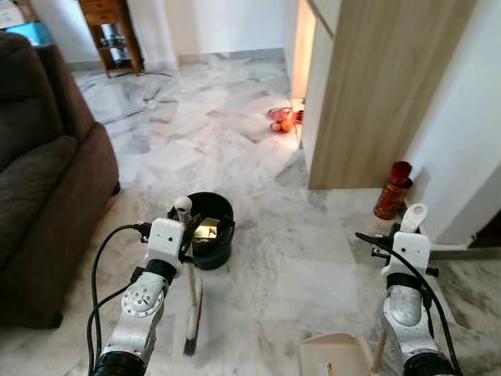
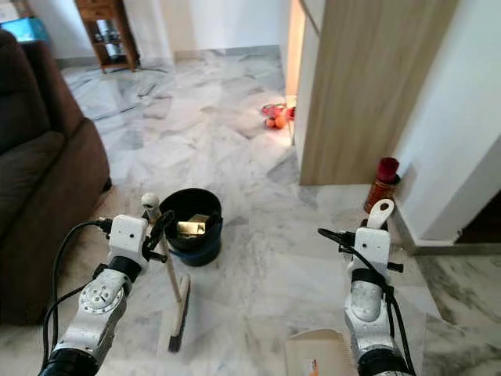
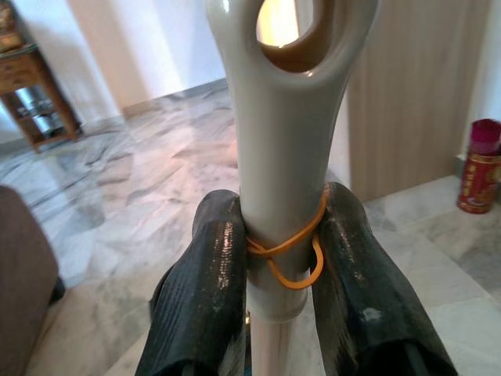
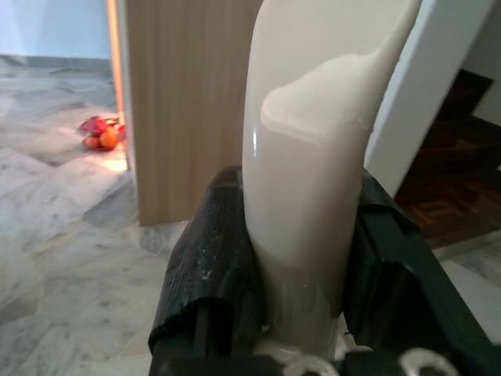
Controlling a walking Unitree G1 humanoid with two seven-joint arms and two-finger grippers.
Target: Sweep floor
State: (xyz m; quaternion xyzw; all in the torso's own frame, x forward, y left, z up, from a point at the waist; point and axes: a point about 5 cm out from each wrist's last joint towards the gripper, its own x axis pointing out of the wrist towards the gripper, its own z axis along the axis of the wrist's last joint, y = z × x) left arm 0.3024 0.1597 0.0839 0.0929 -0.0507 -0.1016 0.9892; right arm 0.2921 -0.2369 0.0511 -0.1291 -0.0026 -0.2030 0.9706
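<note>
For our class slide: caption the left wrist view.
Left gripper clamps the cream broom handle, orange rubber band wrapped around it, above marble floor.

Both silver arms reach forward and down, wrists raised, black cables looping beside them. The left gripper (image 3: 282, 258) has its jaws closed upright around the broom handle (image 3: 286, 141), just under the handle's top loop, one black finger (image 3: 207, 290) on each side. The right gripper (image 4: 301, 258) likewise clamps the dustpan handle (image 4: 313, 157), held upright.

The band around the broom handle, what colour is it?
Orange; the rubber band shows best in the left wrist view.
</note>
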